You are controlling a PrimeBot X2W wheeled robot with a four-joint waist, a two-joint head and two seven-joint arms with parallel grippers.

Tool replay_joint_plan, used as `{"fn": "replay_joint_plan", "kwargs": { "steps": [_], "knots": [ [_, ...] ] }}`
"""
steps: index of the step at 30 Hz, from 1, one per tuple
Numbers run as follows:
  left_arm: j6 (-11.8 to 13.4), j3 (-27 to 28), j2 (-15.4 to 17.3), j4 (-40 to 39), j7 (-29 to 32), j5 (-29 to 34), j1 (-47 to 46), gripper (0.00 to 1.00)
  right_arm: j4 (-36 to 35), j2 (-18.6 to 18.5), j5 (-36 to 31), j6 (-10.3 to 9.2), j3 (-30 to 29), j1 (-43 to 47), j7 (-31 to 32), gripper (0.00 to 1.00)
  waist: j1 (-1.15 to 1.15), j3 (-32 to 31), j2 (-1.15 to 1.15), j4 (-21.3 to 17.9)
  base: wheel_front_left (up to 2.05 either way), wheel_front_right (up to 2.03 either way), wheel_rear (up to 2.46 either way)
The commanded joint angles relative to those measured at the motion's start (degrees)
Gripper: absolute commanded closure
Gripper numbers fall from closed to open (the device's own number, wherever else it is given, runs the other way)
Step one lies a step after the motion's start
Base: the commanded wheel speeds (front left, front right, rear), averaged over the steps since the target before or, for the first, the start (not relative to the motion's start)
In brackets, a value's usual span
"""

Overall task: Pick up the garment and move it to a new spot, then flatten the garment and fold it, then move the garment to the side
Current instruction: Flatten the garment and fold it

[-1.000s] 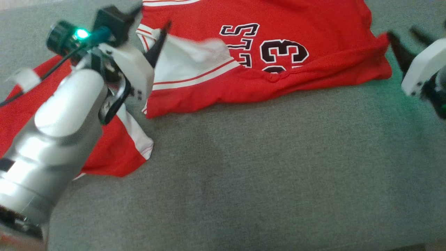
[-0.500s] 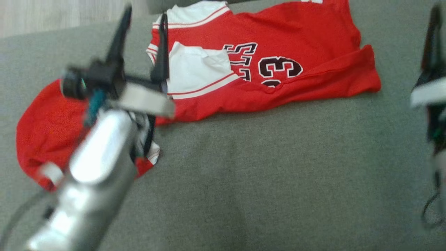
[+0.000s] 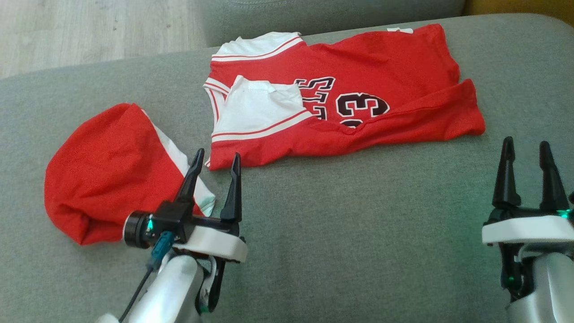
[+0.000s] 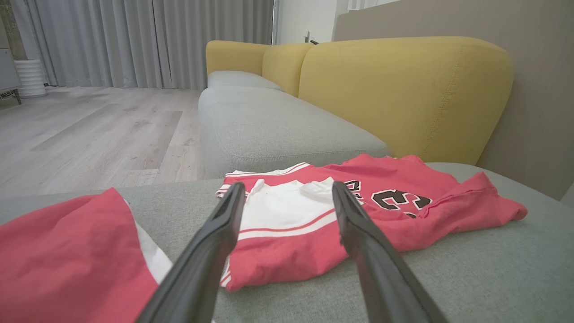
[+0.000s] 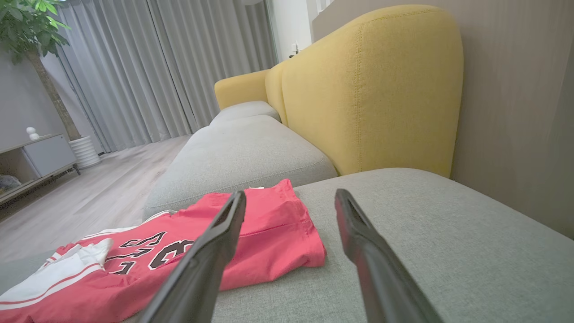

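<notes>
Red basketball jersey (image 3: 358,107) lies half-folded on the grey sofa cushion (image 3: 341,233), left gripper (image 3: 218,154) now drawn back from its white sleeve (image 3: 260,107), jaws wide and empty, right gripper (image 3: 526,141) likewise withdrawn, wide, empty

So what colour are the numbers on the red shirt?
Black with white outlines, on the red-and-white jersey; clearest in the head view.

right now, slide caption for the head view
Left gripper and right gripper, fingers apart, empty, over a grey sofa near a part-folded red jersey and red bundle
</notes>
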Motion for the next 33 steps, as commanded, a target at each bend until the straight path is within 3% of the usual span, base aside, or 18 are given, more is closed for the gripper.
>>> {"fn": "replay_joint_plan", "kwargs": {
  "steps": [1,10,27,28,29,33],
  "knots": [
    [-0.6,2.7,-0.2,-1.2,-0.3,0.8,-2.2,0.0,-2.5,0.2,-0.6,-0.04,1.8,-1.0,-0.5,0.0,0.01,0.2,0.0,-0.1,0.0,0.0,0.0],
    [-2.2,3.1,-1.4,9.9,0.0,1.5,-6.6,0.0,-3.4,0.9,-0.9,-0.04,3.5,-1.9,-0.5,0.0,0.01,2.6,0.0,-1.2,0.0,0.0,0.0],
    [-0.9,3.9,-1.8,27.7,10.0,-0.8,-16.2,0.0,-3.9,1.2,2.6,-0.04,4.5,-3.3,-0.5,0.0,0.01,6.2,0.0,-3.4,0.0,0.0,0.0],
    [-1.1,3.7,-1.9,28.1,10.0,-0.9,-16.5,0.55,-3.9,1.2,2.7,-0.04,4.6,-3.4,-0.5,0.0,0.01,6.2,0.0,-3.4,0.0,0.0,0.0],
    [-1.3,3.7,-1.9,28.3,9.8,-1.1,-16.6,1.0,-4.0,1.2,2.8,-0.04,4.6,-3.4,-0.5,0.0,0.01,6.2,0.0,-3.5,0.0,0.0,0.0],
    [-2.2,4.0,-2.2,28.0,7.1,-2.2,-17.0,1.0,-3.8,1.2,2.6,-0.04,4.1,-3.4,-0.5,0.0,0.01,5.7,0.0,-3.3,0.0,0.0,0.0]
  ]
}}
